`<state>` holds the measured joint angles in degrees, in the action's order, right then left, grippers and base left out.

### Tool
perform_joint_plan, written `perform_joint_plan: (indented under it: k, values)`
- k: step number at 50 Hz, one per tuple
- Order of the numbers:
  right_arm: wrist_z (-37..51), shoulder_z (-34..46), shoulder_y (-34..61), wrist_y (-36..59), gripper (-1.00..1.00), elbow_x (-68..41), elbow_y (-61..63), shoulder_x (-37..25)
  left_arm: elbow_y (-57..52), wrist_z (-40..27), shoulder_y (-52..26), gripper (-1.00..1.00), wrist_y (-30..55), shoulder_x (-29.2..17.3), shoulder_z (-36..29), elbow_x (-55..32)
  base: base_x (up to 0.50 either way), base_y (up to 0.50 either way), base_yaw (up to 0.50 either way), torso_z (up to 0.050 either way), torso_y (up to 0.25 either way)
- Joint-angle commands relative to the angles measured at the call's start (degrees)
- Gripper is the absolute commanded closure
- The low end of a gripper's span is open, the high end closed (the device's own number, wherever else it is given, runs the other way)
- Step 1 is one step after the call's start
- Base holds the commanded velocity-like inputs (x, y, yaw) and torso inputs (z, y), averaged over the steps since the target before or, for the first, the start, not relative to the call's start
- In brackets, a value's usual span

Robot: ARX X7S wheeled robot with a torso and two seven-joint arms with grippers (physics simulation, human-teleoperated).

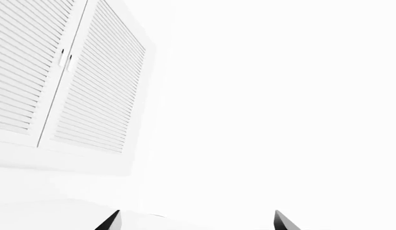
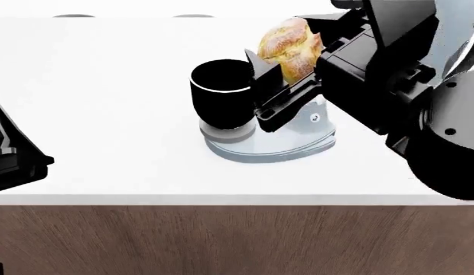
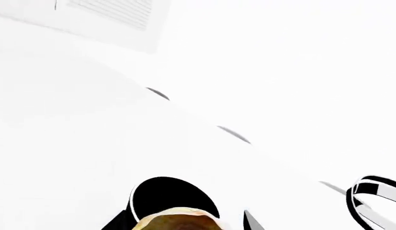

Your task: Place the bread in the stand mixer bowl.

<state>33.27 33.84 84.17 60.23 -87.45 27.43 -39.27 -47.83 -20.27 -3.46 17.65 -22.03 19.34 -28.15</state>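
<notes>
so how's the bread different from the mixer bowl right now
The bread is lumpy, golden-yellow with brown patches; the stand mixer bowl is smooth, glossy black with a thin white rim.
The bread is about as wide as the bowl's opening.
The bread is held up in the right gripper, beside the bowl's rim; the bowl stands upright on the pale mixer base.
Both look roundish.

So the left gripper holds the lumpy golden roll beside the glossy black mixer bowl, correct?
Not quite: the right gripper holds the lumpy golden roll, as the head view shows. It is indeed beside the glossy black mixer bowl, not yet inside.
</notes>
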Motion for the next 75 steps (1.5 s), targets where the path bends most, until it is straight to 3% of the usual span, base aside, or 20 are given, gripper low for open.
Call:
perform_joint_plan:
  k: [1, 4, 8, 28, 48, 50, 75]
  values:
    - [-10.86, 6.04, 5.69, -2.47, 1.00, 14.39, -14.42, 10.10, -0.05, -0.24, 0.24, -1.00, -0.05, -0.30, 0.26, -0.28, 0.00, 0.00, 0.00, 0.000, 0.000]
    - [-11.85, 6.94, 6.49, -2.92, 1.00, 16.18, -17.00, 11.23, 0.08, -0.28, 0.32, -1.00, -0.22, -0.27, 0.31, -0.27, 0.00, 0.00, 0.00, 0.000, 0.000]
    - [-7.98, 5.03, 4.54, -2.04, 1.00, 12.60, -11.05, 8.44, -0.27, -0.55, 0.22, -1.00, 0.19, -0.68, 0.85, -0.85, 0.00, 0.00, 0.00, 0.000, 0.000]
    - [-10.02, 6.29, 4.67, -2.95, 1.00, 14.32, -12.74, 9.26, -0.16, -0.90, 0.25, -1.00, 0.07, -1.11, 0.84, -1.14, 0.00, 0.00, 0.00, 0.000, 0.000]
    - [-21.31, 11.48, 5.82, -10.00, 1.00, 24.07, -30.89, 17.02, 1.51, 0.23, 2.13, -1.00, -3.36, 0.00, 0.10, 0.56, 0.00, 0.00, 0.00, 0.000, 0.000]
    - [-23.42, 12.14, 6.63, -11.34, 1.00, 25.55, -34.55, 18.45, 0.28, -1.08, 0.69, -1.00, -0.69, -1.22, 0.58, -0.99, 0.00, 0.00, 0.00, 0.000, 0.000]
    - [-37.85, 12.92, 9.06, -20.03, 1.00, 28.99, -66.32, 30.17, 0.49, -1.36, 0.98, -1.00, -1.12, -1.54, 0.46, -1.16, 0.00, 0.00, 0.00, 0.000, 0.000]
